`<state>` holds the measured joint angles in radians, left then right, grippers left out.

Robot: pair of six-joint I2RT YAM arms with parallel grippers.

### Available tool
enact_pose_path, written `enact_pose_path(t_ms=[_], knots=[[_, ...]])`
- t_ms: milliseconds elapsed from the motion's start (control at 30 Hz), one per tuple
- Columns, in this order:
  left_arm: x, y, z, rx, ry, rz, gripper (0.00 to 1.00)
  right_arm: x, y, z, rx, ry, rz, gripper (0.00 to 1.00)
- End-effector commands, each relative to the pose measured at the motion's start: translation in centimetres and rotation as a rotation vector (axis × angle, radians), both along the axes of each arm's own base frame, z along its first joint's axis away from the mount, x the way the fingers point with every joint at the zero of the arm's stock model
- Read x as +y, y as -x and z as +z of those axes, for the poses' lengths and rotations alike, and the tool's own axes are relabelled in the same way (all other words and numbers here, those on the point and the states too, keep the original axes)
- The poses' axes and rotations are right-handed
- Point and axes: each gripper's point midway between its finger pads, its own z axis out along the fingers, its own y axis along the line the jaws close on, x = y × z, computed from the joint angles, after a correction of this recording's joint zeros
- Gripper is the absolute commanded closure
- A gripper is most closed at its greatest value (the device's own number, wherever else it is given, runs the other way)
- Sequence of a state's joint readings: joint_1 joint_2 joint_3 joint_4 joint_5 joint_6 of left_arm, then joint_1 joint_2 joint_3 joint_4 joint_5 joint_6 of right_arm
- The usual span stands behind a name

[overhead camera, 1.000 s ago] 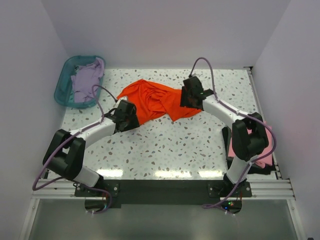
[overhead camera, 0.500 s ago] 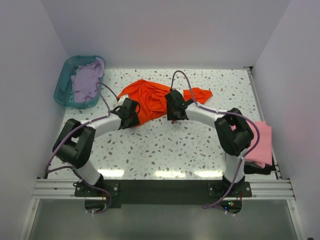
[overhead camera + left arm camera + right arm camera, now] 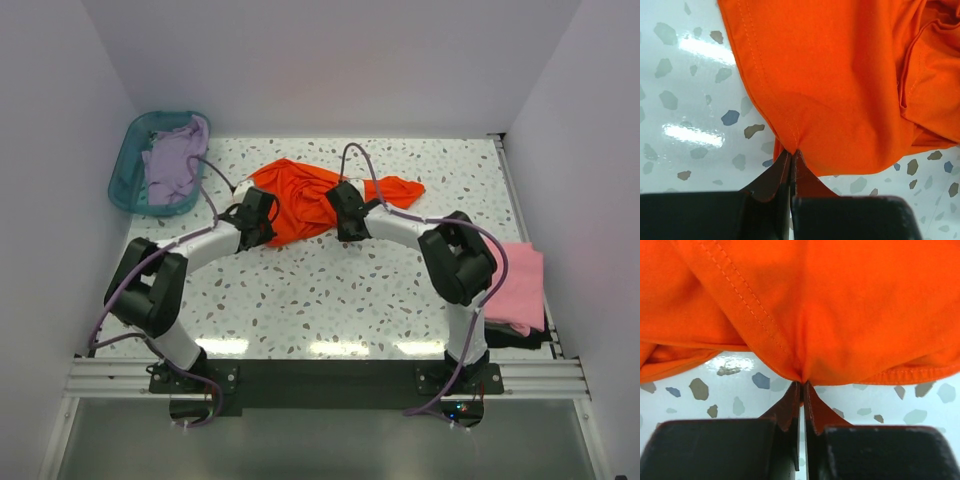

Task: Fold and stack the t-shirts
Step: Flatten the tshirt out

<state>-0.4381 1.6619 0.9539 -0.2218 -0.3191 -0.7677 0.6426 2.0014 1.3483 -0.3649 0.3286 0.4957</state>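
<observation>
Matt orange cloth shirt (image 3: 840, 75) with stitched hems on glossy speckled table (image 3: 685, 60); translucent teal plastic basket (image 3: 119, 178) at table's corner.

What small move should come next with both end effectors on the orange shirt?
Probably pull the left end effector and right end effector apart: each is shut on an edge of the orange shirt, which lies bunched between them.

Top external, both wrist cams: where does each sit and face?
Top external: above, behind the arms, looking down on the table; both arms show.
Left wrist: on the left arm, facing along the left gripper, shut on the orange shirt.
Right wrist: on the right arm, facing along the right gripper, shut on the same shirt.
Shared: all three see that shirt and table.
</observation>
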Motion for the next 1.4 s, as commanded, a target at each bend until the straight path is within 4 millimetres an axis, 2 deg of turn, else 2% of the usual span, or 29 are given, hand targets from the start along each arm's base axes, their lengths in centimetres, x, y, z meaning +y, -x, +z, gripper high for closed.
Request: enact_pose_path(t_ms=[0, 100, 133, 233, 267, 333, 367, 467, 500, 667, 700, 767, 800, 833, 867, 900, 933, 967, 1000, 1033, 1067, 1100, 1133, 1200, 1233, 1267, 1300, 1333, 1367], knots=[[1.1, -1.7, 4.4, -0.107, 0.013, 0.042, 1.00, -0.8, -1.1, 4.5, -0.097, 0.012, -0.050, 1.00], [2.0, -1.4, 7.0, -0.152, 0.021, 0.057, 1.00, -2.5, -0.8, 8.2, -0.160, 0.039, -0.076, 1.00], [2.4, -1.3, 7.7, -0.165, 0.018, 0.057, 1.00, -3.4, -0.7, 10.6, -0.206, 0.036, -0.093, 1.00], [4.0, -0.9, 11.2, -0.230, 0.037, 0.078, 1.00, -5.7, -0.5, 14.0, -0.269, 0.046, -0.138, 1.00], [4.8, -0.9, 11.9, -0.243, 0.039, 0.091, 1.00, -6.5, -0.4, 16.4, -0.315, 0.023, -0.157, 1.00], [5.4, -0.3, 13.5, -0.272, 0.045, 0.085, 1.00, -8.4, -0.4, 18.4, -0.347, 0.012, -0.194, 1.00], [6.0, 0.0, 13.9, -0.273, 0.040, 0.092, 1.00, -9.4, -0.3, 20.6, -0.392, -0.005, -0.215, 1.00], [6.7, 0.7, 15.6, -0.306, 0.041, 0.092, 1.00, -11.6, -0.4, 23.7, -0.451, -0.016, -0.262, 1.00], [6.9, 0.9, 15.9, -0.312, 0.044, 0.092, 1.00, -12.1, -0.4, 25.2, -0.480, -0.032, -0.273, 1.00], [8.0, 1.5, 15.1, -0.283, 0.049, 0.110, 1.00, -15.9, -2.7, 28.0, -0.532, -0.006, -0.350, 1.00], [8.2, 1.5, 14.8, -0.275, 0.051, 0.116, 1.00, -16.6, -3.4, 29.4, -0.562, -0.013, -0.374, 1.00], [9.3, 1.3, 14.5, -0.270, 0.058, 0.145, 1.00, -18.8, -6.0, 28.8, -0.551, -0.012, -0.419, 1.00], [9.5, 1.2, 14.4, -0.265, 0.073, 0.147, 1.00, -19.4, -7.1, 30.6, -0.578, -0.032, -0.435, 1.00], [9.8, 0.9, 14.0, -0.256, 0.073, 0.154, 1.00, -20.7, -9.2, 28.7, -0.537, -0.009, -0.459, 1.00], [10.6, 0.7, 13.8, -0.255, 0.073, 0.173, 1.00, -21.1, -10.4, 28.8, -0.540, -0.014, -0.462, 1.00], [10.8, 0.5, 13.5, -0.246, 0.078, 0.176, 1.00, -21.7, -12.2, 30.2, -0.577, -0.033, -0.473, 1.00], [11.5, 0.2, 12.7, -0.226, 0.077, 0.194, 1.00, -21.2, -14.6, 27.2, -0.518, -0.024, -0.449, 1.00], [11.7, 0.0, 12.1, -0.219, 0.082, 0.198, 1.00, -21.0, -16.1, 26.1, -0.497, -0.017, -0.444, 1.00], [11.6, -0.2, 11.6, -0.205, 0.101, 0.194, 1.00, -20.6, -17.5, 28.1, -0.533, -0.039, -0.433, 1.00], [11.7, -0.6, 10.6, -0.183, 0.117, 0.204, 1.00, -20.1, -18.8, 27.5, -0.522, -0.049, -0.413, 1.00], [11.9, -1.2, 10.2, -0.192, 0.128, 0.210, 1.00, -19.0, -21.3, 25.7, -0.505, -0.068, -0.387, 1.00], [11.8, -2.3, 9.7, -0.194, 0.134, 0.214, 1.00, -18.2, -22.6, 21.6, -0.425, -0.065, -0.364, 0.98], [11.8, -2.3, 8.9, -0.172, 0.131, 0.217, 1.00, -18.2, -22.7, 23.3, -0.458, -0.078, -0.365, 0.91], [12.3, -4.0, 9.3, -0.188, 0.121, 0.231, 1.00, -17.4, -23.8, 21.5, -0.433, -0.095, -0.350, 0.70], [12.5, -4.6, 8.2, -0.162, 0.109, 0.230, 1.00, -17.5, -23.8, 21.2, -0.427, -0.098, -0.354, 0.43], [12.6, -6.0, 9.3, -0.194, 0.110, 0.220, 1.00, -17.5, -23.4, 20.0, -0.394, -0.091, -0.358, 0.31], [12.4, -6.6, 9.3, -0.189, 0.115, 0.208, 0.94, -17.5, -22.8, 21.1, -0.406, -0.100, -0.364, 0.24], [12.4, -7.6, 9.1, -0.171, 0.110, 0.204, 0.87, -17.4, -22.2, 21.1, -0.400, -0.101, -0.366, 0.18], [12.4, -8.0, 9.1, -0.167, 0.109, 0.203, 0.64, -17.6, -20.4, 21.5, -0.387, -0.086, -0.373, 0.16]])
